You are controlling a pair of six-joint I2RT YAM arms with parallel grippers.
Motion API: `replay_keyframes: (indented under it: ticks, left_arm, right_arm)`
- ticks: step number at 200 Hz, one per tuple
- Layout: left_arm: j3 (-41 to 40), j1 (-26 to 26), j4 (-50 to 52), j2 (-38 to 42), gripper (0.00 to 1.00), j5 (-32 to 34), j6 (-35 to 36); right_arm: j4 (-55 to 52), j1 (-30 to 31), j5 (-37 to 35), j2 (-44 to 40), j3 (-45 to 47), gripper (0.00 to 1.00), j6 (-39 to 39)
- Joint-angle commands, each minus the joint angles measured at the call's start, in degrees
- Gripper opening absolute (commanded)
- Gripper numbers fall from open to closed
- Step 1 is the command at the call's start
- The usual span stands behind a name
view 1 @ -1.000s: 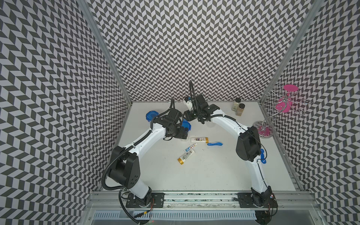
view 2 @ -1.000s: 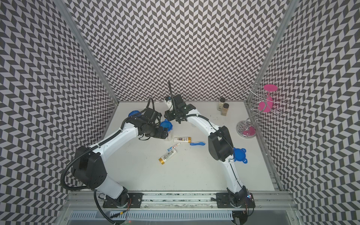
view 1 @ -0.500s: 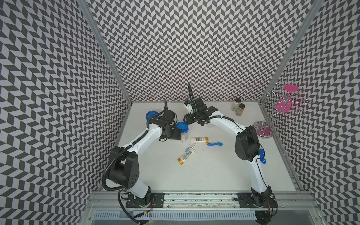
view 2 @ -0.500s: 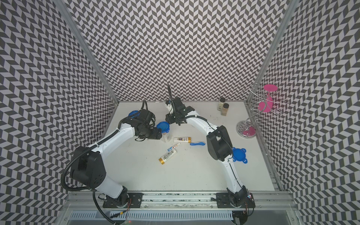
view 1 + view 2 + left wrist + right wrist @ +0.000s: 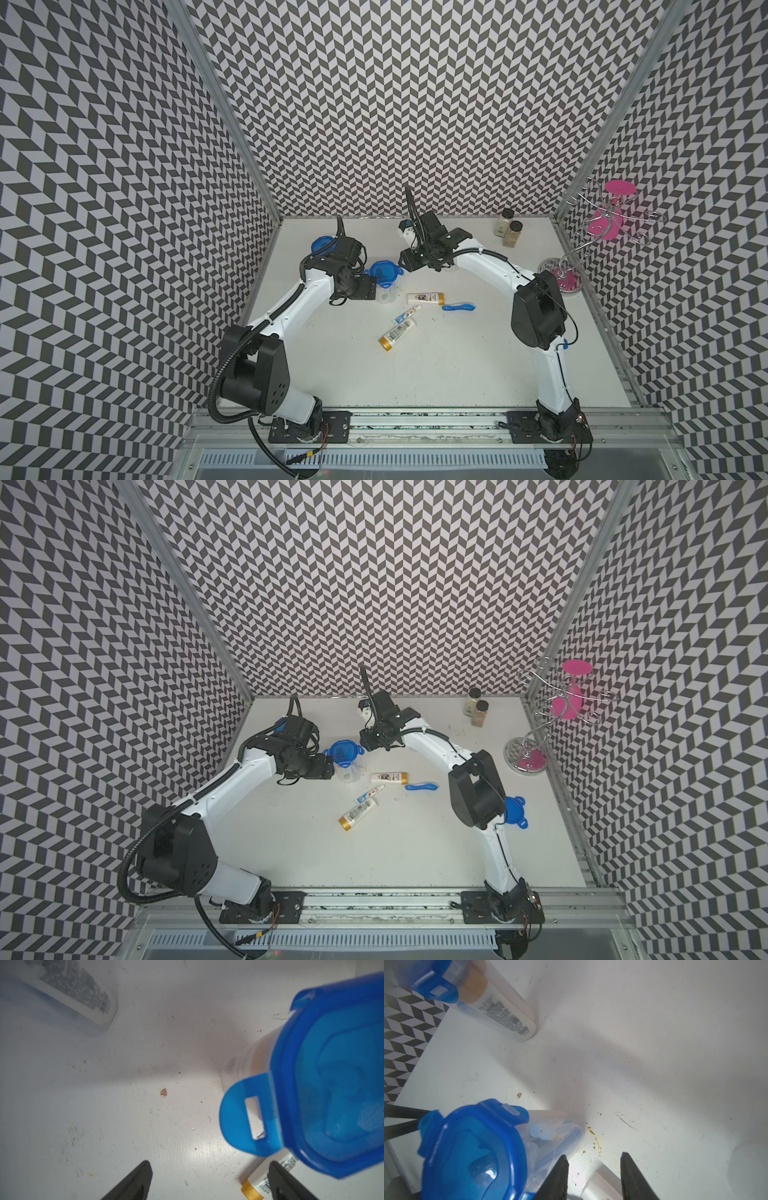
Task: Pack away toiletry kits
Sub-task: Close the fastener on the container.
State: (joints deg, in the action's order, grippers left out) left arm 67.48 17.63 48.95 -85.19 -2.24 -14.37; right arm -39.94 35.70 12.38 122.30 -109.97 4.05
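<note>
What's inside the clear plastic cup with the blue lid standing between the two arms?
Through the wall of the clear plastic cup, the right wrist view shows a white-blue tube and a blue piece, possibly a toothbrush. The blue four-tab lid hides the rest from above.

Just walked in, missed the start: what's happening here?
Two robot arms are packing toiletry kits. The left gripper and right gripper, both open and empty, flank a filled, lidded cup. A second lidded cup stands behind the left arm. Two gold-capped tubes, a toothpaste tube and a blue toothbrush lie loose on the table; another blue lid shows by the right arm.
</note>
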Motion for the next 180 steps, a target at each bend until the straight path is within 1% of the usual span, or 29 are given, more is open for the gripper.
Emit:
replay_keyframes:
  ticks: [1, 17, 22, 34, 56, 65, 92, 127, 153, 180]
  left_arm:
    - [-1.1, -2.4, 2.9, 3.5, 0.88, 0.3, 0.8]
    - [-1.1, -4.8, 3.4, 5.6, 0.85, -3.0, 1.1]
    - [-0.9, -5.7, 3.3, 6.3, 0.83, -4.8, 1.1]
    - [0.2, -7.6, 2.3, 7.7, 0.82, -11.4, 1.3]
    - [3.9, -7.9, -0.3, 6.6, 0.79, -20.4, -0.4]
    - [4.6, -7.7, -2.4, 5.6, 0.78, -22.9, -1.4]
    - [6.2, -5.7, -6.1, 2.5, 0.75, -22.1, -4.0]
    - [6.3, -3.9, -8.5, -0.4, 0.70, -21.6, -6.6]
    - [5.0, -3.4, -9.3, -1.0, 0.68, -20.6, -6.9]
    - [3.4, -3.4, -10.2, -1.2, 0.68, -21.2, -6.9]
  right_arm:
    - [-2.2, -1.2, -1.1, -4.1, -0.9, 0.41, -0.3]
    - [-3.0, -1.9, -0.7, -5.8, 0.1, 0.41, -0.5]
    - [-2.9, -1.9, -0.6, -6.5, 0.7, 0.41, -0.7]
    - [-2.4, -1.9, 0.1, -7.8, 2.4, 0.41, -0.7]
    - [-2.5, -1.9, 2.8, -7.8, 4.2, 0.40, -0.1]
    - [-2.7, -1.8, 3.8, -7.4, 4.2, 0.40, -0.2]
    - [-3.4, -1.0, 4.3, -6.6, 3.5, 0.39, -0.6]
    - [-3.3, -0.8, 4.6, -5.1, 4.1, 0.37, -1.0]
    - [-2.9, -0.7, 5.6, -4.1, 3.8, 0.37, -1.2]
    - [-2.7, -0.7, 6.6, -3.1, 3.5, 0.37, -1.4]
